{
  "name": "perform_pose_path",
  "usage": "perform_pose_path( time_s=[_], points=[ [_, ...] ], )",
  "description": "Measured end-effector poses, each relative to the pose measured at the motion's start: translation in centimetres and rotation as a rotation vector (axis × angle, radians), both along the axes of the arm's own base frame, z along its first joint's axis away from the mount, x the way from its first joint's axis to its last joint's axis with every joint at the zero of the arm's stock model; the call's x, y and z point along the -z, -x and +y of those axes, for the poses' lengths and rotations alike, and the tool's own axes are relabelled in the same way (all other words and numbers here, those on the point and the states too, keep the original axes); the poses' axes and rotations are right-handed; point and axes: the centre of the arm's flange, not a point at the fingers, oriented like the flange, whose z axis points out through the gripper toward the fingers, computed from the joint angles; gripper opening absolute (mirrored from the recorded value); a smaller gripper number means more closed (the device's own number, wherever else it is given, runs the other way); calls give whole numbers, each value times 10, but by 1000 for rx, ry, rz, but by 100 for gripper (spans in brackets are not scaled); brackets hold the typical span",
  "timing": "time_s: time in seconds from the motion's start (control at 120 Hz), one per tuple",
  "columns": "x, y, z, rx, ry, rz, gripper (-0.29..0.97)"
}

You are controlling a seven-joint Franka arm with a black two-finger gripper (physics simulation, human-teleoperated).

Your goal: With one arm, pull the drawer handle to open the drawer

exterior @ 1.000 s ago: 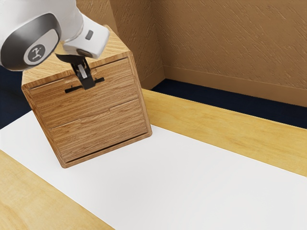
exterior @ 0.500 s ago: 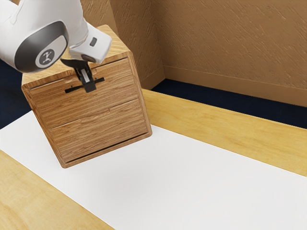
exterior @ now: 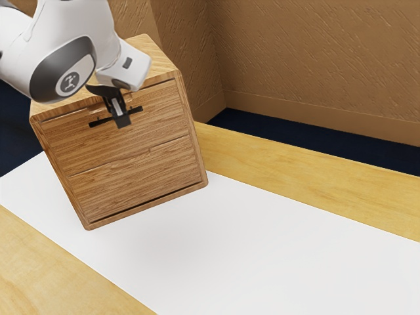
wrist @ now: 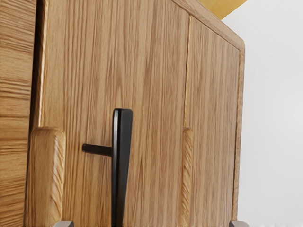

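White mat (exterior: 262, 249) before the cabinet (exterior: 131, 164) lies open (wall (exterior: 315, 52) well behind).

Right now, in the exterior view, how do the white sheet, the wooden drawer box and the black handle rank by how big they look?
Largest to smallest:
1. white sheet, which spans the table
2. wooden drawer box
3. black handle, a thin bar partly covered by the gripper
None of these is close in size.
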Motion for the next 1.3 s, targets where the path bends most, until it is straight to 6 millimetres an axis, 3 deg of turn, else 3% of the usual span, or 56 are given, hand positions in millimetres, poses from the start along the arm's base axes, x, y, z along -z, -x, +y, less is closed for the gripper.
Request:
perform_pose_path(
  time_s=[0.142, 0.925, 1.3],
  points=[
    [2, 1, 15, -13, 1, 3, 37],
    [29, -19, 28, 47, -2, 45, 29],
    [31, -19, 35, 46, 3, 48, 22]
  ],
)
